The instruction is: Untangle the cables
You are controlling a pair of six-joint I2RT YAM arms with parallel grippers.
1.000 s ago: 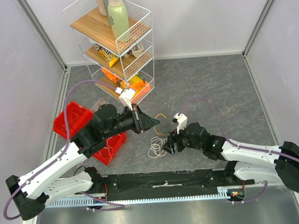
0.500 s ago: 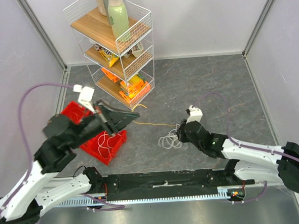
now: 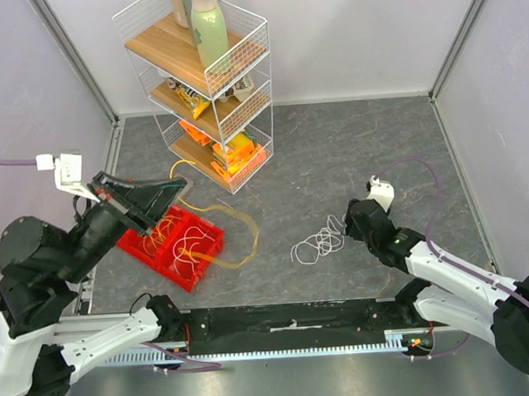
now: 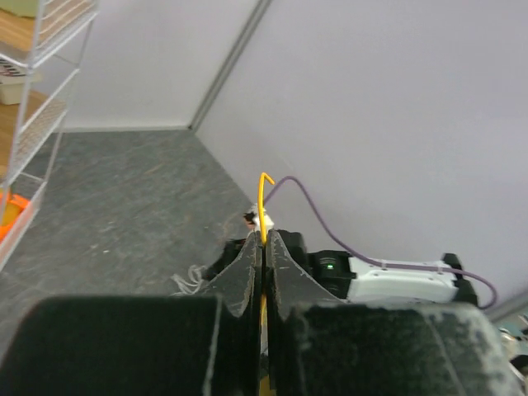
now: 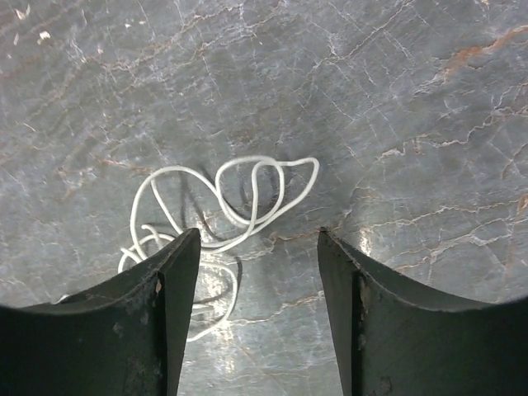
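Note:
My left gripper (image 3: 174, 189) is raised at the left, above the red bin (image 3: 151, 250). Its jaws (image 4: 264, 241) are shut on a yellow cable (image 4: 262, 196), whose short end sticks out past the tips. That yellow cable (image 3: 237, 216) hangs in a long loop down to the floor beside the bin. A white cable (image 3: 318, 243) lies in loose loops on the floor at centre. My right gripper (image 3: 347, 227) is just right of it, and it is open (image 5: 258, 241) and low over the white cable (image 5: 247, 196), holding nothing. Orange and white wires (image 3: 179, 235) lie in the bin.
A white wire shelf rack (image 3: 209, 85) with bottles and packets stands at the back left. The enclosure's walls close in on both sides. Purple arm cables (image 3: 420, 172) arch over each arm.
My left arm swung left and upward, drawing the yellow cable out of the tangle in a long loop. The right gripper moved right, and the white cable now lies loose in front of its open jaws.

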